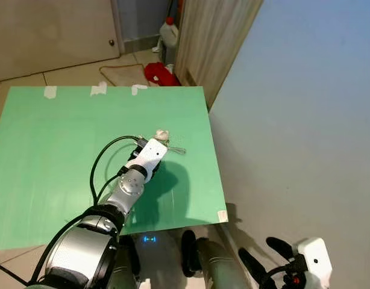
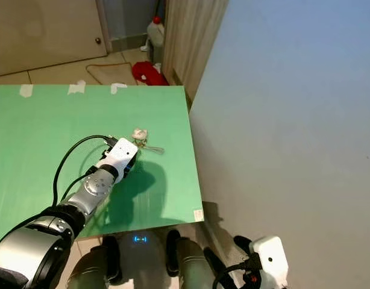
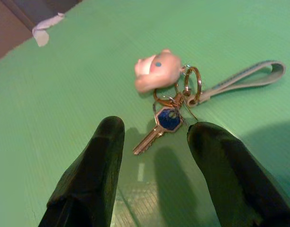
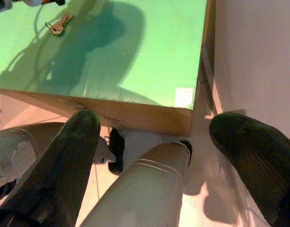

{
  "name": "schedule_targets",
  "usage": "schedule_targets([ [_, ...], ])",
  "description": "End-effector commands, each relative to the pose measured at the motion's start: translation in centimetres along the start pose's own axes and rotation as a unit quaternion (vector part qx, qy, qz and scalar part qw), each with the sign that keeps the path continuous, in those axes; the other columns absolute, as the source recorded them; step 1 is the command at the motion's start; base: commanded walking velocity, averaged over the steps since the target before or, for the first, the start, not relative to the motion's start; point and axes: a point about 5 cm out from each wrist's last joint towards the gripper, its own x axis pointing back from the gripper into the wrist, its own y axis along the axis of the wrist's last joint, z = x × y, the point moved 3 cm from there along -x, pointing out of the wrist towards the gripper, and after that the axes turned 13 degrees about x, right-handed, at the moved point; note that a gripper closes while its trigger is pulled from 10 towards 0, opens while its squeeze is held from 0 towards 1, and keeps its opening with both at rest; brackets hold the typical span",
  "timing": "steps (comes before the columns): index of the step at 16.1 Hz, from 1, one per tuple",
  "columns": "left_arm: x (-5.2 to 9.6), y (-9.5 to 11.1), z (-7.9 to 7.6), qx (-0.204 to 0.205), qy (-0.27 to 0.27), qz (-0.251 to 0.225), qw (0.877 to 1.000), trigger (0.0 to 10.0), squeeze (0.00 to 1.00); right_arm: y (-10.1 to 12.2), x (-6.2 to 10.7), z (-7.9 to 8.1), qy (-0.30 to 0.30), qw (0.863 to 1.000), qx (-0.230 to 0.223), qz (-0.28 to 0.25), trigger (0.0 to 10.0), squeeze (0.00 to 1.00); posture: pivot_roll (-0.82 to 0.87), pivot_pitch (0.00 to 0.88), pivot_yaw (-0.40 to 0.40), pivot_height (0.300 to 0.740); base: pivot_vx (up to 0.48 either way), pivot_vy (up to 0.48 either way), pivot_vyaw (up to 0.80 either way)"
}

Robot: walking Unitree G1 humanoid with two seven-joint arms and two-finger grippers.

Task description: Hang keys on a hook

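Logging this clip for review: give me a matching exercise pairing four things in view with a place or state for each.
Things:
1. keys
2. left gripper
3. right gripper
4. red bag

Places or states:
A. on the floor beyond the green table
B. open, raised beside the table's near corner
C. lying flat on the table
D. open, just short of the keys

Pairs: 1-C, 2-D, 3-B, 4-A
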Motion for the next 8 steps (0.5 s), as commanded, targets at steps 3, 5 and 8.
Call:
schedule_targets([
  [3, 0.1, -0.8, -0.6, 0.006, -0.002, 0.021, 1.0, 10.0, 0.0, -0.6, 1.3, -0.1, -0.008, 1.0, -0.005, 0.024, 10.0, 0.0, -0.48, 0.372, -0.169, 0.74, 0.0, 0.0, 0.0],
  [5, 0.1, -0.7, -0.6, 0.009, -0.002, 0.02, 1.0, 10.0, 0.0, -0.7, 1.6, 0.0, -0.01, 1.0, -0.005, 0.028, 10.0, 0.0, -0.49, 0.375, -0.172, 0.74, 0.0, 0.0, 0.0],
  [8, -0.1, -0.2, -0.6, 0.002, -0.004, 0.013, 1.0, 10.0, 0.0, -0.8, 2.0, 0.0, -0.012, 0.999, -0.006, 0.032, 10.0, 0.0, -0.5, 0.376, -0.176, 0.74, 0.0, 0.0, 0.0],
])
